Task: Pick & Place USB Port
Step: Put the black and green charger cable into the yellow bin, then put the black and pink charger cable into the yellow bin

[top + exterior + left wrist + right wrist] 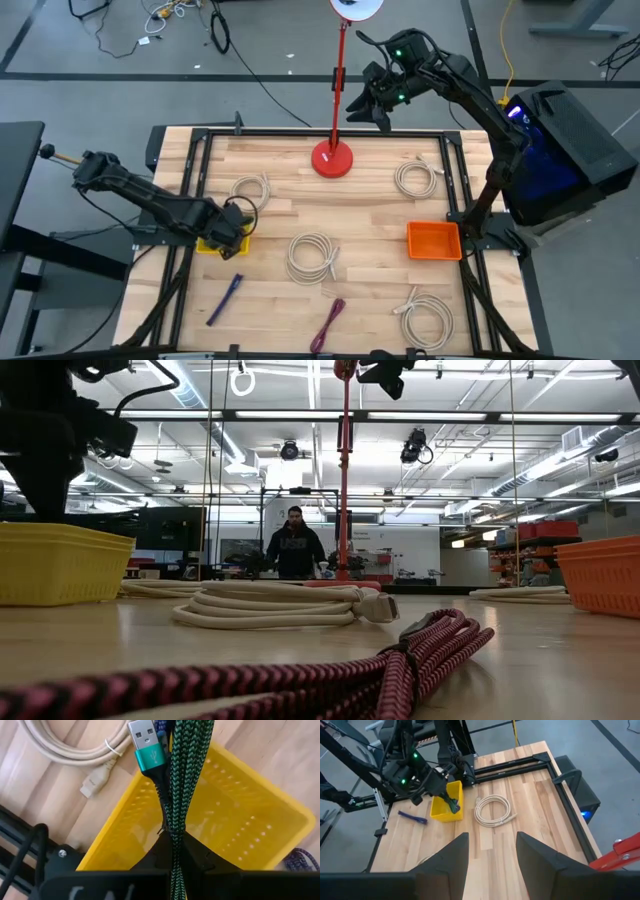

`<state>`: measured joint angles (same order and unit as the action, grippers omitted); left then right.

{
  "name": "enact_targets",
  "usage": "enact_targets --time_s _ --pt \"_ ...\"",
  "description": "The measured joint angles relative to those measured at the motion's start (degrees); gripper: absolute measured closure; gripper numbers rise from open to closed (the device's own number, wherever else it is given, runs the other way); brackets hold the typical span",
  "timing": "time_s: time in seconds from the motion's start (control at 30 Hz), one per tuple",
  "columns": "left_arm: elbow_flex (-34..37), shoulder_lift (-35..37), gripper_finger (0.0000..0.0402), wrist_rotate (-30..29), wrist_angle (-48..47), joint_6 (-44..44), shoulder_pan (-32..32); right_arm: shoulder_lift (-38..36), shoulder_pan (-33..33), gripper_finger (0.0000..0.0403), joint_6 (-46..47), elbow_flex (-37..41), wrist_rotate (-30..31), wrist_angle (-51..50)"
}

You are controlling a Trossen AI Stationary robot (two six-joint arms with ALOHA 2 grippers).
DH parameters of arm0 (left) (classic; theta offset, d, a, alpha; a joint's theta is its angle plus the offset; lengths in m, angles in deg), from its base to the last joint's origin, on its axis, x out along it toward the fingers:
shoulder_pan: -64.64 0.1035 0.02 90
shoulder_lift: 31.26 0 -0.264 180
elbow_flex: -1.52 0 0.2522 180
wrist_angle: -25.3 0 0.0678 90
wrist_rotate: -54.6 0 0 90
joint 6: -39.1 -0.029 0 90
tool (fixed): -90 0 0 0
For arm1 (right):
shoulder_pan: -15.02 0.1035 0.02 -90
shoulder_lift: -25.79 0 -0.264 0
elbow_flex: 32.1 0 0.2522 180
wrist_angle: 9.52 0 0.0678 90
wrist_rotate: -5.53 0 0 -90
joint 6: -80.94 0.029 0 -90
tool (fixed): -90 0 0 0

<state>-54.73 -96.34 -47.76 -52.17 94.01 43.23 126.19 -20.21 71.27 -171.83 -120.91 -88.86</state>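
My left gripper (pixel 236 228) is shut on a green braided USB cable (pixel 178 780) over the yellow bin (pixel 220 815) at the table's left; the cable's teal plug (pixel 146 746) sticks out past the fingers. The bin also shows in the right wrist view (pixel 446 801) and the low view (pixel 55 563). My right gripper (pixel 492 851) is open and empty, raised high over the table's far edge (pixel 372 100). My left gripper pinches the bundled green cable (pixel 175 832) between its two fingers, several strands together. The cable runs on lengthwise past the fingers, over the yellow bin. It is lifted clear of the bin's floor.
Cream cable coils lie at left (pixel 250 188), centre (pixel 312 256), far right (pixel 415 178) and near right (pixel 425 315). An orange bin (pixel 433 240) stands at right. A red lamp stand (pixel 332 158) stands at the far middle. A blue cable (pixel 225 298) and a pink cable (pixel 328 325) lie near the front.
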Motion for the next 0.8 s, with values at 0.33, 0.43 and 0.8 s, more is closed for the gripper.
enact_targets --time_s 0.33,0.43,0.8 --pt "1.0 -0.1 0.0342 3.2 1.4 1.5 0.0 0.0 0.0 0.0239 0.2 0.0 0.0 0.2" --pt "1.1 -0.1 0.0329 4.3 0.6 2.8 0.0 0.0 0.0 0.0239 0.2 0.0 0.0 0.2" --pt "0.6 0.0 0.0275 2.4 0.3 7.7 0.1 0.0 0.0 0.0239 -0.9 0.0 0.0 0.4"
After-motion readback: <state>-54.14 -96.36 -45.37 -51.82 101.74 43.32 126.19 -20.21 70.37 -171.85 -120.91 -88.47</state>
